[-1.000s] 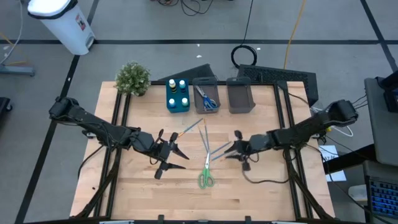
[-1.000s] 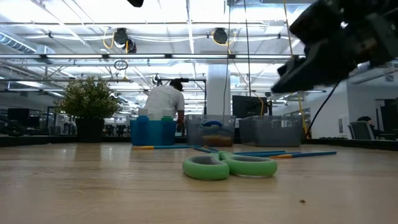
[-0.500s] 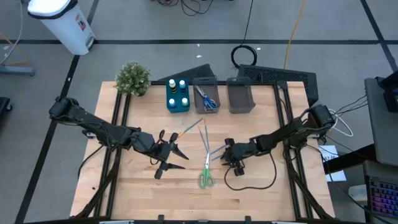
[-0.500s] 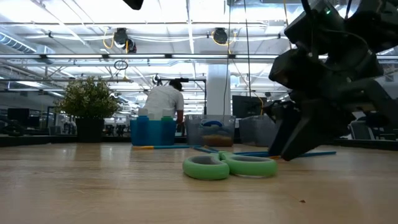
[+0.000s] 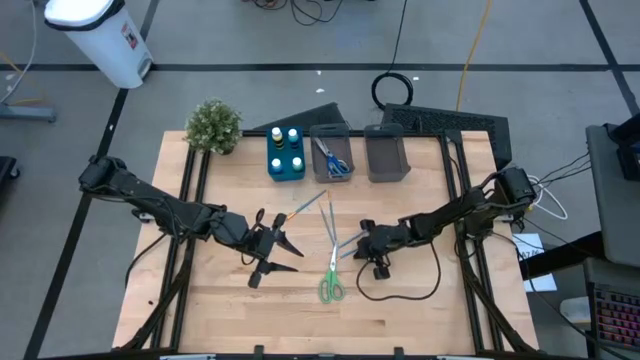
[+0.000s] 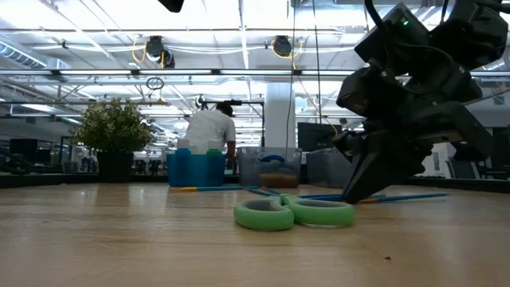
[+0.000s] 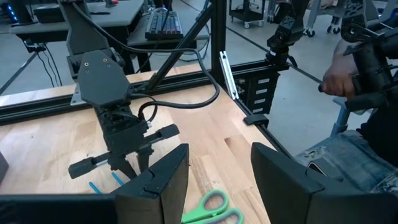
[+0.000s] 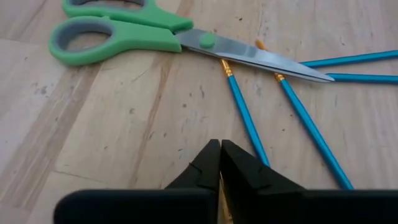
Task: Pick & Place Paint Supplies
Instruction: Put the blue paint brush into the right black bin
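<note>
Our right pincer [image 8: 220,163] sits on the worktop [image 5: 420,310] with tips together, holding nothing, just right of the green scissors [image 5: 331,287]. We should lift slowly. Our left pincer [image 5: 283,250] waits, half apart, empty.

We're inside a big open robotics lab or industrial workshop. Long rows of ceiling strip lights [image 6: 119,20] run over exposed pipes and ducting. A person in a white top [image 6: 211,131] stands with their back turned among distant workstations. Below, a light wooden tabletop on a black metal frame [image 5: 230,310] sits on a grey concrete floor [image 5: 250,40] crossed by dark tape lines, with loose black cables [image 5: 395,88], a black keyboard [image 7: 165,25] on a side bench and a white cylindrical bin [image 5: 100,35].
</note>
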Motion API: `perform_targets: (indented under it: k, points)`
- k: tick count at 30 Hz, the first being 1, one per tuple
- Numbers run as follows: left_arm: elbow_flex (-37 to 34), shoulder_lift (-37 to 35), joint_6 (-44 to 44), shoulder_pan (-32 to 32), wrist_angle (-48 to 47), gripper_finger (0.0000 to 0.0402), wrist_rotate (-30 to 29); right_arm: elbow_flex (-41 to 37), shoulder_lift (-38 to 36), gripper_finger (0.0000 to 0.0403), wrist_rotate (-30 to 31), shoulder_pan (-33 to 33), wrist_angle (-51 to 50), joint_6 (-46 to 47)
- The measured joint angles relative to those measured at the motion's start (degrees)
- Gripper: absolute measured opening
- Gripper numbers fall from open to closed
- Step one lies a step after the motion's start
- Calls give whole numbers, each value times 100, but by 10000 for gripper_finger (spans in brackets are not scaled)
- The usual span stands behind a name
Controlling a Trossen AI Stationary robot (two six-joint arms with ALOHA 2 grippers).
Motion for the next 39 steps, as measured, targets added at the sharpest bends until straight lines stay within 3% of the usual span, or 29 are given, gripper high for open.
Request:
perform_targets:
  k: [16,31,39]
  points:
    - [0,0,1,0,1,182,0,-50,-294,0,-12,0,354,290]
    - [0,0,-22,0,6,182,0,-33,-1937,0,-81,-8,1087,799]
    - [0,0,-20,0,8,182,0,-31,-2780,0,-81,-398,1292,766]
